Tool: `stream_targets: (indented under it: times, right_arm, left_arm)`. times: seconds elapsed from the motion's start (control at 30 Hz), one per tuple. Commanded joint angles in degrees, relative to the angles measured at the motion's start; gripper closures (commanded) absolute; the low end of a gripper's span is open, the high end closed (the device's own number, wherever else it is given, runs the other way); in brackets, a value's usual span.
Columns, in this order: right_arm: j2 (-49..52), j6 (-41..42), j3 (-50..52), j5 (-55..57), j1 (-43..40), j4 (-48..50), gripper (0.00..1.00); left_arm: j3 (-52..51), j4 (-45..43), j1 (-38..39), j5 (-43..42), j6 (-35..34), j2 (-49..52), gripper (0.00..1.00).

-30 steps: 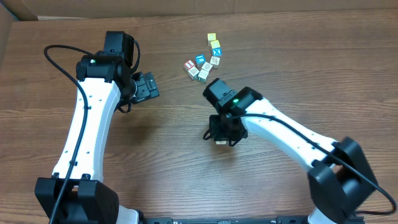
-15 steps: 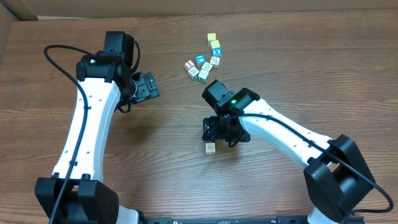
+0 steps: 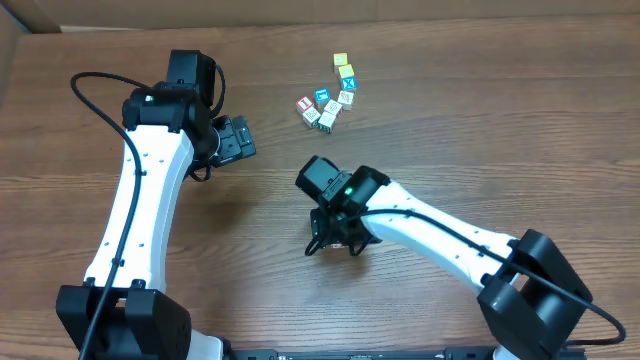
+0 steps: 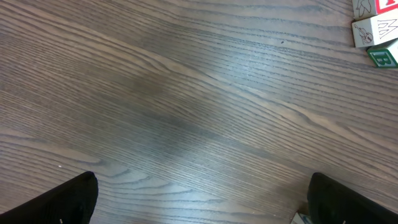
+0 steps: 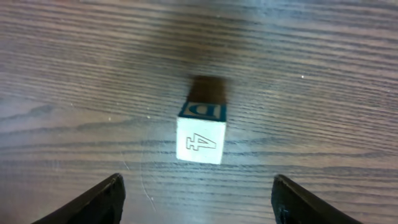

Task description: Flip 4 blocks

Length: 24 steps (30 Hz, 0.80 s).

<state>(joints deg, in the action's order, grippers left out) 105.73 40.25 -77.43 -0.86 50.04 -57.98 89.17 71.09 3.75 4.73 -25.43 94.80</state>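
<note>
Block [image 5: 201,134], white face "4" toward the wrist camera, lies free on the table [image 5: 323,74] just ahead of the right gripper [image 5: 198,186], whose fingers are spread and released. Farther back, the left gripper [image 4: 202,196] hangs released, nothing between its fingers. Farthest, the other blocks [image 3: 328,100] sit clustered together.

Ahead of my right jaws sits a block [image 5: 200,135]: one pale face with a thin outlined 4, one dark blue face bearing a pale D. The counter [image 5: 311,74] is brown with streaky wood grain. Ahead of my left jaws, blocks [image 4: 375,31] show white, red and green. My jaws are black.
</note>
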Motion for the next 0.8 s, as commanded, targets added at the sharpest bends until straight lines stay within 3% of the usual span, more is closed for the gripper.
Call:
stream_targets:
  times: [0.0, 0.3, 0.53, 0.77]
  right_arm:
    - [0.17, 3.3, 1.25, 4.72, 1.42, 2.21, 0.3]
    - [0.22, 4.76, 8.48, 4.66, 1.64, 12.55, 0.33]
    - [0.22, 4.76, 8.48, 5.2, 1.64, 12.98, 0.55]
    - [0.31, 4.81, 8.9, 5.27, 1.66, 14.05, 0.56]
  left_arm:
    - [-0.22, -0.04, 0.02, -0.31, -0.96, 0.46, 0.0]
    - [-0.22, -0.02, 0.02, -0.31, -0.96, 0.46, 0.0]
    - [-0.22, -0.02, 0.02, -0.31, -0.96, 0.46, 0.0]
    - [-0.22, -0.02, 0.02, -0.31, -0.96, 0.46, 0.0]
